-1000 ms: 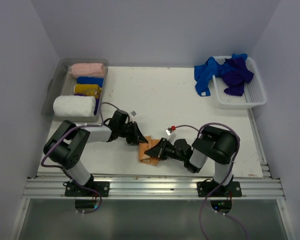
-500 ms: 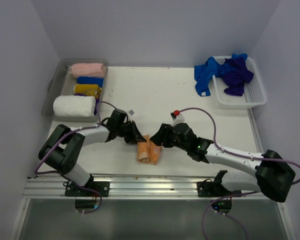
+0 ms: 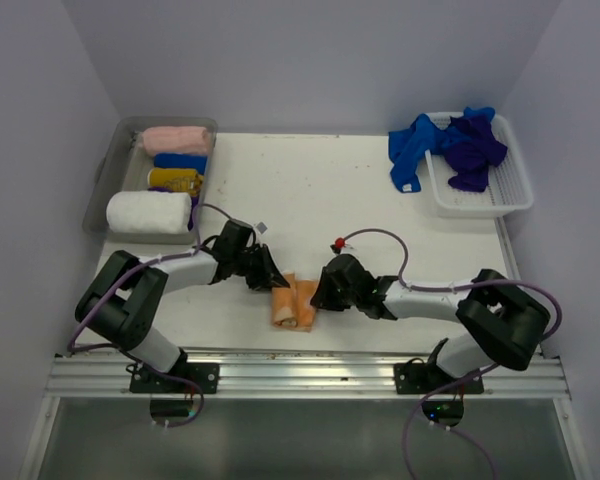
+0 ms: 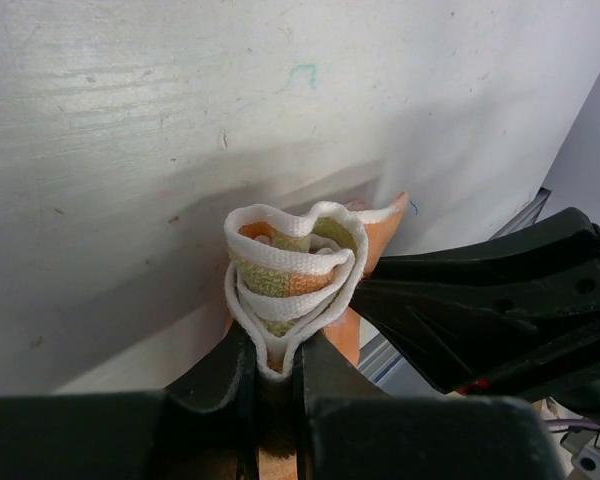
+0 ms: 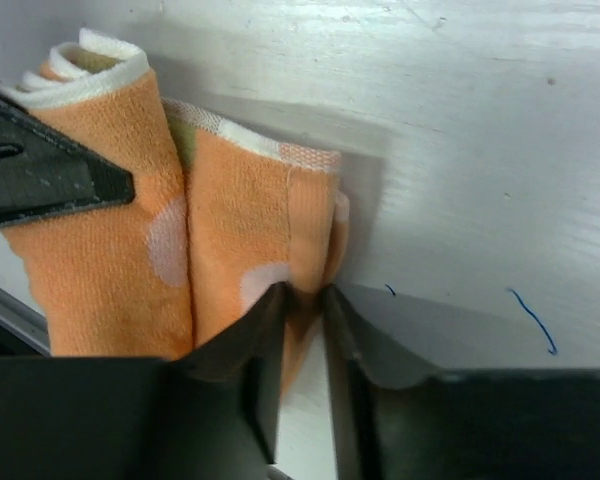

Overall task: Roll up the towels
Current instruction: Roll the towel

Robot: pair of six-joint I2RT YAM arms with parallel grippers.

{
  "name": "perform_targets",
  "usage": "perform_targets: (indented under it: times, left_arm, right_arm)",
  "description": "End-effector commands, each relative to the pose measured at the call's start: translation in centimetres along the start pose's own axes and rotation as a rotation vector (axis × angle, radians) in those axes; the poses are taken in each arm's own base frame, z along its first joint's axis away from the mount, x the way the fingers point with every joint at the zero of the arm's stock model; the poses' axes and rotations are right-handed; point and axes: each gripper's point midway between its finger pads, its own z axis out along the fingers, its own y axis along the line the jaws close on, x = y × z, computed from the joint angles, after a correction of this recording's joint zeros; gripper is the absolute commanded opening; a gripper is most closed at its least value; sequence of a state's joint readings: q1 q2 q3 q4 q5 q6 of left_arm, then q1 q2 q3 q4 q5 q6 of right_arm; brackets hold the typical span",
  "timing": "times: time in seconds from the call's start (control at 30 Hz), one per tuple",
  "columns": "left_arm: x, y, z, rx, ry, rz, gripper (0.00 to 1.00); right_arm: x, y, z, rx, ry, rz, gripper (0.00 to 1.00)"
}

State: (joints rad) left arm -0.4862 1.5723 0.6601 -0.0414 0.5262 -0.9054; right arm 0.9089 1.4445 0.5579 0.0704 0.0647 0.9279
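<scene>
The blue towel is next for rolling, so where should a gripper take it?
Probably pinch the blue towel by the tail hanging over the white basket's left rim onto the table, coming from the table side: that part lies outside the basket, clear of the purple towel.

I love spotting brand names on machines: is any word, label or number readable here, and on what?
None is readable.
Table: only blue pen squiggles, no letters.
White tag on the left arm: too small to read.
Orange towel: no print.
</scene>
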Motion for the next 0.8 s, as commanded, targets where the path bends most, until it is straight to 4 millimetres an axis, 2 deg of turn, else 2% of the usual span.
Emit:
perform_targets:
  times: [0.0, 0.03, 0.07, 0.13, 0.27, 0.4, 0.43, 0.5, 0.53, 0.6, 0.63, 0.7, 0.77]
  left_arm:
    - [-0.8, -1.0, -1.0, 0.005, -0.027, 0.060, 0.00]
    - [-0.8, -0.9, -1.1, -0.003, -0.024, 0.081, 0.00]
    - [-0.7, -1.0, -1.4, -0.012, -0.018, 0.089, 0.00]
    - [-0.7, -0.7, -1.7, -0.028, -0.017, 0.117, 0.00]
    - [-1.1, -1.1, -2.3, -0.048, -0.030, 0.152, 0.00]
    - [-2.0, -1.2, -2.4, -0.080, -0.047, 0.144, 0.00]
    - [-2.3, -0.5, -2.1, -0.120, -0.056, 0.138, 0.00]
    - [-3.1, -0.6, -2.2, -0.171, -0.060, 0.118, 0.00]
    - [-3.5, 0.3, -1.8, -0.216, -0.061, 0.100, 0.00]
    - [-4.1, -0.1, -1.8, -0.245, -0.056, 0.089, 0.00]
    - [-4.5, 0.8, -1.6, -0.299, -0.065, 0.077, 0.00]
    - [-4.7, 1.2, -1.8, -0.349, -0.068, 0.039, 0.00]
    - [-4.9, 2.5, -1.6, -0.413, -0.069, 0.006, 0.00]
  right_arm:
    - [0.3, -0.2, 1.4, 0.028, 0.034, -0.025, 0.21]
    - [0.1, -0.3, 1.7, 0.037, 0.037, -0.058, 0.09]
    - [-0.7, 0.0, 1.9, 0.037, 0.031, -0.065, 0.05]
    - [-1.0, -0.7, 2.7, 0.059, 0.058, -0.098, 0.00]
    - [-3.9, -1.4, 3.7, 0.077, 0.047, -0.123, 0.00]
    - [-5.7, -2.5, 4.5, 0.101, 0.089, -0.179, 0.00]
    - [-6.6, -2.3, 5.1, 0.101, 0.094, -0.217, 0.00]
    - [-7.3, -2.8, 5.3, 0.121, 0.114, -0.241, 0.00]
    - [-7.7, -2.9, 5.5, 0.121, 0.124, -0.273, 0.00]
    - [-9.0, -3.0, 6.0, 0.154, 0.122, -0.296, 0.00]
    - [-9.9, -2.5, 6.0, 0.152, 0.106, -0.311, 0.00]
    - [-10.6, -2.9, 6.1, 0.167, 0.103, -0.311, 0.00]
    - [-11.4, -2.7, 6.0, 0.168, 0.088, -0.311, 0.00]
